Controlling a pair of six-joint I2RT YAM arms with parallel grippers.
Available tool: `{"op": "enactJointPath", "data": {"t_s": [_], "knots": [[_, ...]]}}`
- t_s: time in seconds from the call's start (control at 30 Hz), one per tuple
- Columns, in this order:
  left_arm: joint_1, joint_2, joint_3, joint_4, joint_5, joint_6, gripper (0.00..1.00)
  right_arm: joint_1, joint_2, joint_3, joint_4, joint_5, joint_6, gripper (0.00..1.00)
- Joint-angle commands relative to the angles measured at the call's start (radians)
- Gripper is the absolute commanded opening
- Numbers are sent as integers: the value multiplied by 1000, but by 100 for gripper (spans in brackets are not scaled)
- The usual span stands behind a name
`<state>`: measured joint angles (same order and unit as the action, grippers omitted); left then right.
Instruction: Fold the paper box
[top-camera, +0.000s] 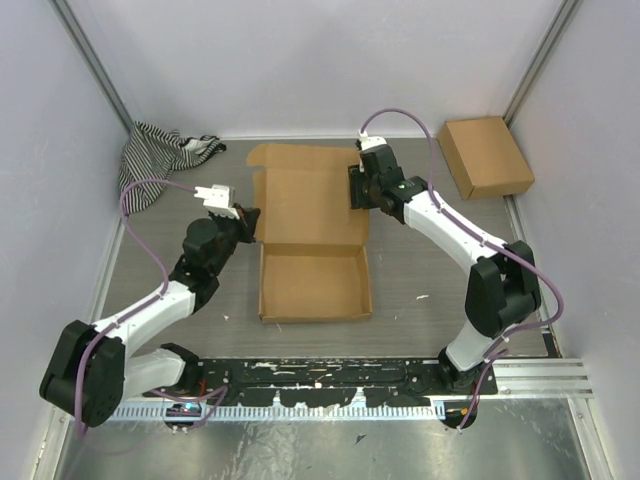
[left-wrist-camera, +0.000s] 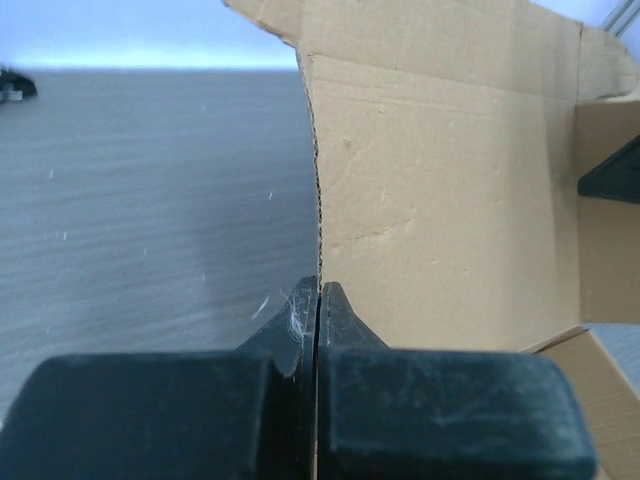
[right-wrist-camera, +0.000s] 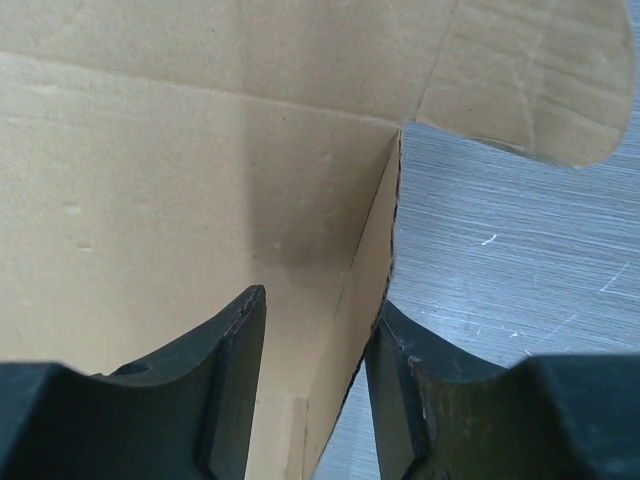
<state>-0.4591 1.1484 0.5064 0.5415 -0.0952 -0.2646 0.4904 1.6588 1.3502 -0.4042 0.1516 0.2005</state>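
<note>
Cardboard of the paper box (top-camera: 313, 240), lying between the arms, looks light and stiff: best held by its lid flaps, left gripper (left-wrist-camera: 318, 292) pinching one, right gripper (right-wrist-camera: 315, 312) gaping astride the other.

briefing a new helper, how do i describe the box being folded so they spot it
Look at the middle of the table. The paper box sits there as an open tray, lid panel spread behind it. Unlike the closed brown box in the far right corner, its flaps show.
</note>
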Motion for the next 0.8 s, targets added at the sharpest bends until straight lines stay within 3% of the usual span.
{"op": "enactJointPath", "data": {"t_s": [0.0,0.23,0.53,0.67,0.77], "knots": [[-4,-19,-51,333,52,53,0,-6,-80,57,-22,-29,-42,48],[-4,-35,-160,521,66,95,0,-47,-89,66,-44,-42,-58,47],[-5,-6,-178,601,106,129,0,-96,-105,109,-63,-96,-94,42],[-6,-4,-190,632,113,138,0,-136,-78,150,-60,-176,-87,36],[-7,-7,-190,633,117,140,0,-147,-55,183,-72,-214,-94,27]]}}
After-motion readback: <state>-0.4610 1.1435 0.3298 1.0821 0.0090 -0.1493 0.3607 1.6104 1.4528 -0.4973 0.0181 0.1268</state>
